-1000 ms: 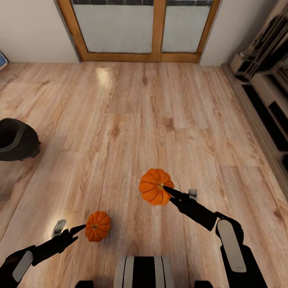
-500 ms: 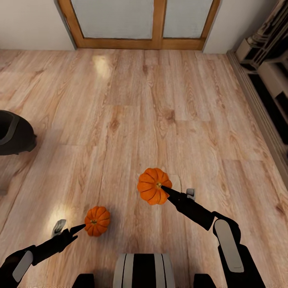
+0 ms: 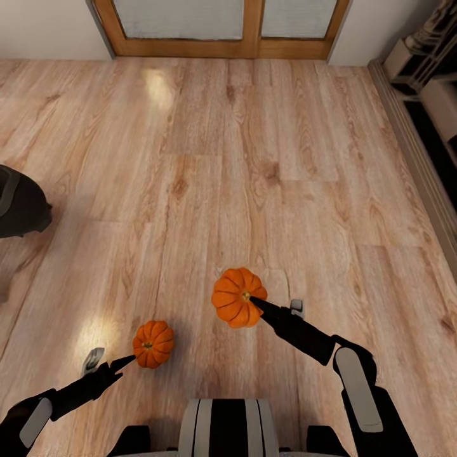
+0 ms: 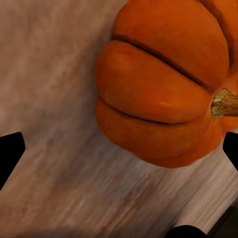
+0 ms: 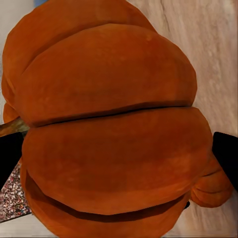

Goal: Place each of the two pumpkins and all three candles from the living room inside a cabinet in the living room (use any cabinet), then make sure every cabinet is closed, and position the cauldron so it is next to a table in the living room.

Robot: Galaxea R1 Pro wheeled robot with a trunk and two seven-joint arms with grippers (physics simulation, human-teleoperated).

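1. My right gripper (image 3: 263, 306) is closed on the larger pumpkin (image 3: 237, 305), lifted off the wooden floor (image 3: 209, 165).
2. My left gripper (image 3: 114, 365) is low at the near left, one dark fingertip (image 3: 125, 362) just beside the smaller pumpkin (image 3: 153, 343); I can't tell whether it touches.
3. The smaller pumpkin sits on the floor, stem up.
4. The cauldron (image 3: 21, 203) stands at the far left edge (partly cut off), well apart from both pumpkins.
5. A wood-framed glass door (image 3: 222, 25) runs along the far wall; shelving (image 3: 431, 76) lines the right side.
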